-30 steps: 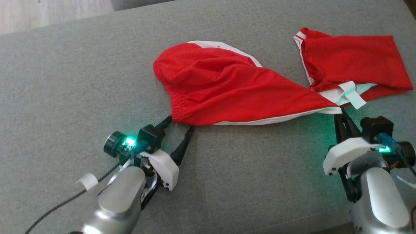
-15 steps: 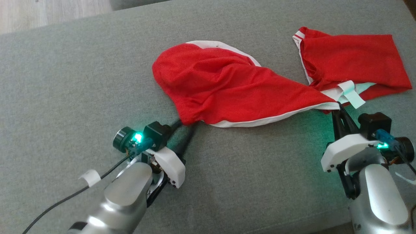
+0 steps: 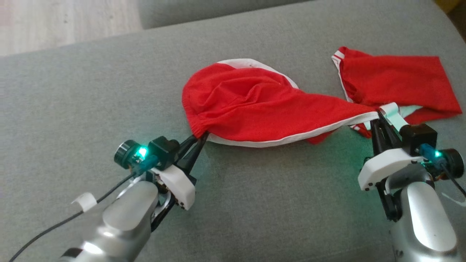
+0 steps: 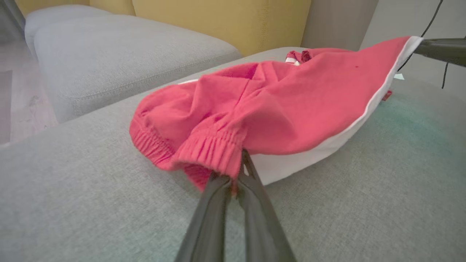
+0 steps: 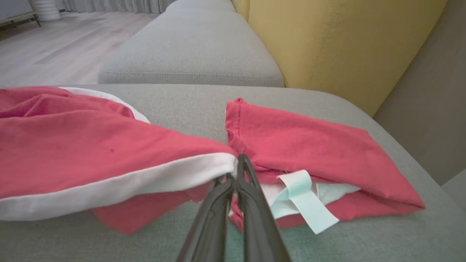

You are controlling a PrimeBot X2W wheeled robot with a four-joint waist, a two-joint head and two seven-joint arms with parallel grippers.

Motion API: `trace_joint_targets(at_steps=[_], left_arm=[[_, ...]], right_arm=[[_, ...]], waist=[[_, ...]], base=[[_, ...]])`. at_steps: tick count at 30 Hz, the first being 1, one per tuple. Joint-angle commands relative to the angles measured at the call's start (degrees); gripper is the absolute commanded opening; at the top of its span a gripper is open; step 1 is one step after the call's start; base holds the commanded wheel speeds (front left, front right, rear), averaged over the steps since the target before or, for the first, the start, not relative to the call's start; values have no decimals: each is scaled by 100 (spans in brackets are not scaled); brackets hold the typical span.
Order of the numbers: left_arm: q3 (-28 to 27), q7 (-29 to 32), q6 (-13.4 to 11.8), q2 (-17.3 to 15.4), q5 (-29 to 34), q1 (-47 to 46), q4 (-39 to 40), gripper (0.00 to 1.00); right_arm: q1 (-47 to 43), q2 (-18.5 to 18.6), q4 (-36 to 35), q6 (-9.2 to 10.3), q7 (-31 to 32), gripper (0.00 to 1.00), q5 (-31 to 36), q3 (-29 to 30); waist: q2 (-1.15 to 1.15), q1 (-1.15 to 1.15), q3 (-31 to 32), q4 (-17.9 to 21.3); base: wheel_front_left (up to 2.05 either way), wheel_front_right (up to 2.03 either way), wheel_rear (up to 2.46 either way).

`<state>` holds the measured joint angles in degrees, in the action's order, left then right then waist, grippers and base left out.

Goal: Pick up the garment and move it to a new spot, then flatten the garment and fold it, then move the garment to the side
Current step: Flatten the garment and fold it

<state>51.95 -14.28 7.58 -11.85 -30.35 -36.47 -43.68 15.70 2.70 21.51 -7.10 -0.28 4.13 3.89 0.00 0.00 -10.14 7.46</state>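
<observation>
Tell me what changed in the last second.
The left tool, open at the red fabric garment with white trim, closed on its elastic waistband. The right tool stayed shut on the white edge; the far part stayed on the grey cushion.

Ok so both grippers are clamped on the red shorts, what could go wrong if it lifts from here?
Two likely risks. The left gripper pinches just a small bunch of elastic waistband on the red shorts, so tension might pull it free. The right gripper holds the white hem trim beside the pale tag, while the far leg lies folded on the grey cushion; lifting could drag it up twisted.
</observation>
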Motion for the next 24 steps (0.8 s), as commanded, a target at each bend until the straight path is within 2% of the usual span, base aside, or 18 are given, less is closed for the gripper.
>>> trace_joint_targets(at_steps=[1,8,19,24], left_arm=[[-139,-61,-9,-205,-42,-148,186,0],[-13,125,-9,-694,-60,-240,632,0],[45,1052,-9,-1806,-387,-1177,1946,0],[-101,1316,-24,-2105,-498,-1571,2351,0]], right_arm=[[78,20,-247,-39,-69,0,27,-178],[282,260,-414,-39,-46,0,-43,-513],[1278,880,-707,-39,-78,0,-482,-1235],[1577,1055,-910,-39,-42,0,-622,-1433]], waist=[[0,0,134,-103],[0,0,459,-281],[0,0,1013,-389],[0,0,1146,-407]], base=[[0,0,0],[0,0,0],[0,0,0],[0,0,0]])
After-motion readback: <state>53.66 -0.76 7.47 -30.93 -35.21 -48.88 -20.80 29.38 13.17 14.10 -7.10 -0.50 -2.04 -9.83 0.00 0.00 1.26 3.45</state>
